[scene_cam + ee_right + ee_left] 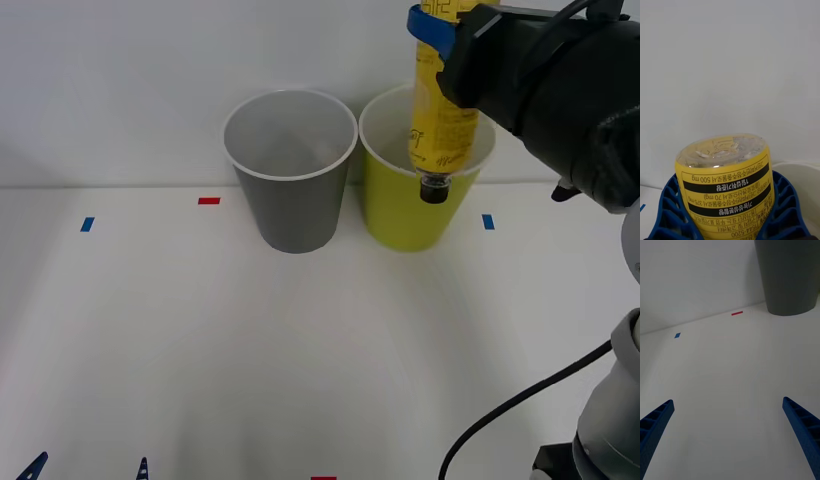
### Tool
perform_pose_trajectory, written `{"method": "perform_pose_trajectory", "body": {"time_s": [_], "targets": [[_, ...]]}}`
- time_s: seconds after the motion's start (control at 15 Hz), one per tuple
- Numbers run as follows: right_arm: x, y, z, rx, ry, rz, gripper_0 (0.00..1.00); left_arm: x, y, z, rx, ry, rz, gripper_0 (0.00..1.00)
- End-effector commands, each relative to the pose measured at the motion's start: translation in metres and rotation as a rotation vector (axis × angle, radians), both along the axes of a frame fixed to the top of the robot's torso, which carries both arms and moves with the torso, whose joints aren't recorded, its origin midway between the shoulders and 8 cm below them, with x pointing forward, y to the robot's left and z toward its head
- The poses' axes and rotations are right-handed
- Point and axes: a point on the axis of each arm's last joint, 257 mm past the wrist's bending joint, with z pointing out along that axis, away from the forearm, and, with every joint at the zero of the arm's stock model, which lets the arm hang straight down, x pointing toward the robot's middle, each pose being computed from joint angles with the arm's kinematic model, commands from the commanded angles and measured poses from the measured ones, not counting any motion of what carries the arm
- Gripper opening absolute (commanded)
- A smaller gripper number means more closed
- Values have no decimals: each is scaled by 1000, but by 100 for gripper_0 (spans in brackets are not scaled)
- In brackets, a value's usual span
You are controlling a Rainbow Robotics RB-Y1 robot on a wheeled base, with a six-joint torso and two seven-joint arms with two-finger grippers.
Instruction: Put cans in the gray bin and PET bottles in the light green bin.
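My right gripper (436, 24) is shut on the PET bottle (441, 118), a slim bottle with a yellow label and black print. It hangs upside down, its small dark cap just over the near rim of the light green bin (398, 222). The right wrist view shows the bottle's clear base (723, 148) between the blue fingers (666, 210), with the bin's whitish rim (799, 166) behind. The gray bin (293, 205) stands just left of the green one and has nothing visible inside. My left gripper (90, 468) is open, low at the table's near left, with the gray bin (788, 277) ahead of it.
Small tape marks lie on the white table: red (208, 200) and blue (87, 224) to the left of the bins, blue (487, 221) to the right, red (322, 478) at the near edge. A white wall rises right behind the bins. A black cable (500, 410) runs at lower right.
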Motion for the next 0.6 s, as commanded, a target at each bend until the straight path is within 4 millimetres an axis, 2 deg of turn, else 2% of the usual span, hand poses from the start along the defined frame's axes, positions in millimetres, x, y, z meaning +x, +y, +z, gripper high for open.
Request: {"method": "perform_pose_trajectory", "body": {"time_s": [0.07,0.2,0.6], "targets": [[4,-14,11,1,-43,-53,0,0,0,0,0,0,0,99],[5,-16,16,-5,-64,-81,0,0,0,0,0,0,0,99],[15,-47,26,50,-63,-192,0,0,0,0,0,0,0,99]]}}
